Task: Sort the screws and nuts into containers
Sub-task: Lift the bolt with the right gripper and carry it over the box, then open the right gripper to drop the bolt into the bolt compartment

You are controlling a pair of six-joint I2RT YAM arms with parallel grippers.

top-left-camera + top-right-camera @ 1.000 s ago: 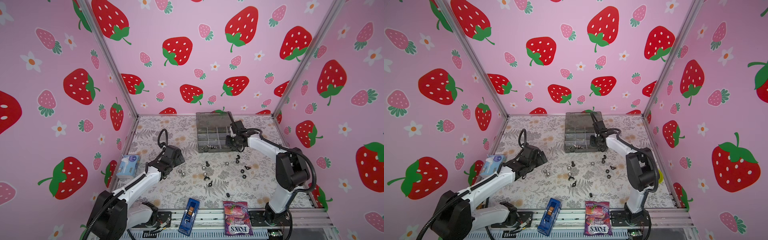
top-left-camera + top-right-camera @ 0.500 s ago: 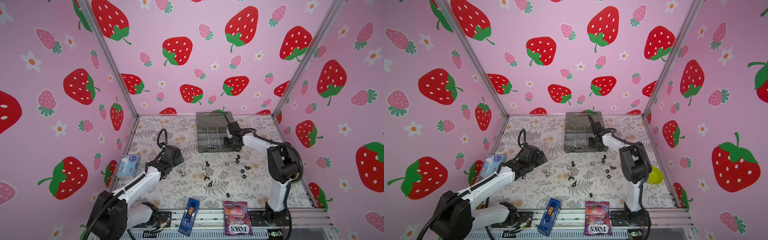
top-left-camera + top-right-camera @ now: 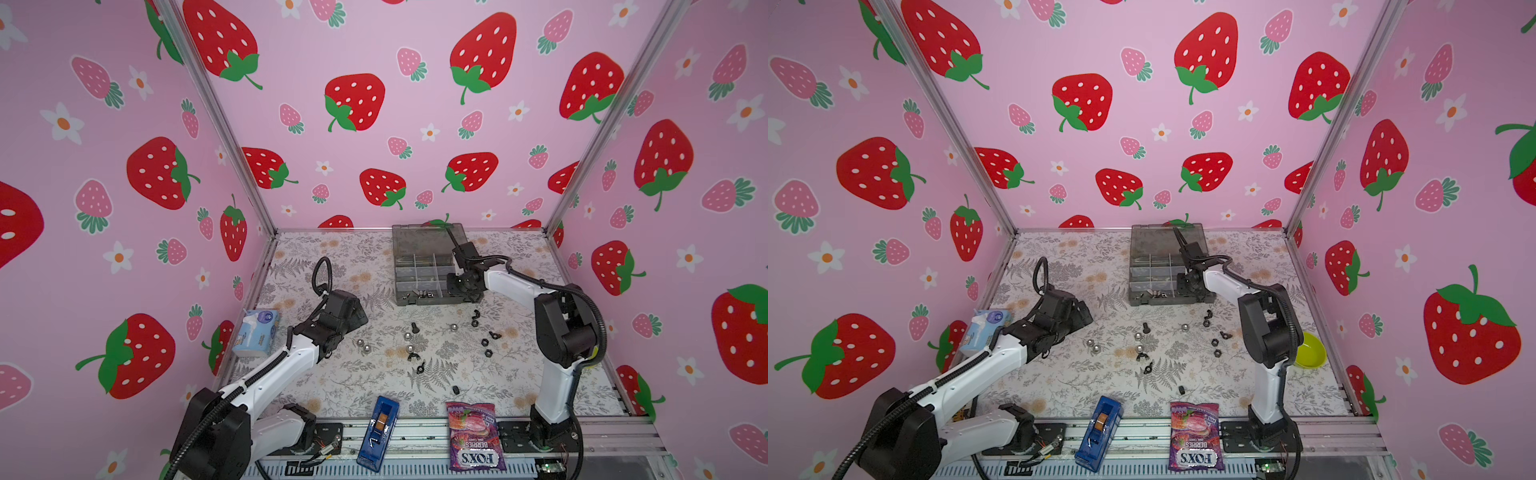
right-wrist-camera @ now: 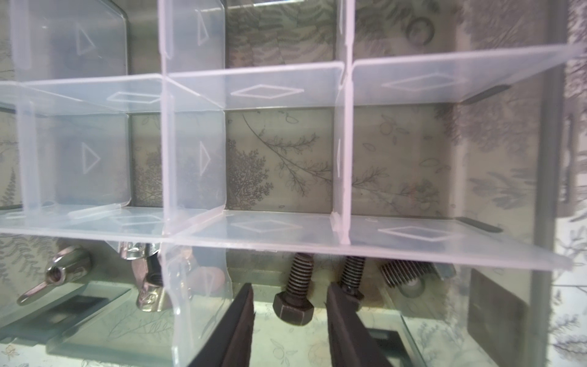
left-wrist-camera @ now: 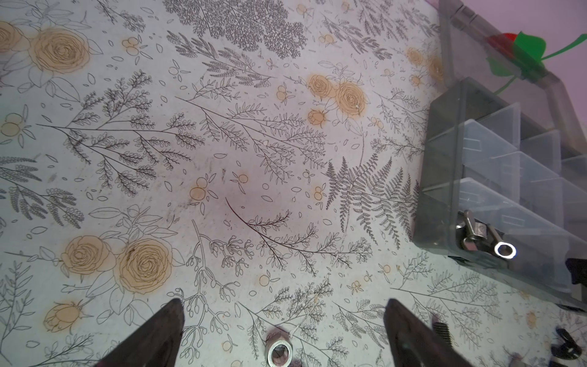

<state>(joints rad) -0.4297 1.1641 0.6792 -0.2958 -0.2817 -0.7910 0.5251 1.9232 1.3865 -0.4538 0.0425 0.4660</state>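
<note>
Top views: high at front, both overlooking the worktop (image 3: 332, 386);
Left wrist: low, facing worktop and organiser box (image 5: 444, 178);
Right wrist: close over box cells (image 4: 279, 159)

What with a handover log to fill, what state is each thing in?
organiser box: lid open.
left gripper: fingers wide open, empty, above the table.
right gripper: fingers open inside a front cell.
black screw: lying free in that cell, between those fingers.
loose nuts: unsorted on the table.

Black screws (image 4: 293, 295) lie in one cell (image 4: 413, 251), nuts (image 3: 484, 342) seemingly scattered outside.
</note>
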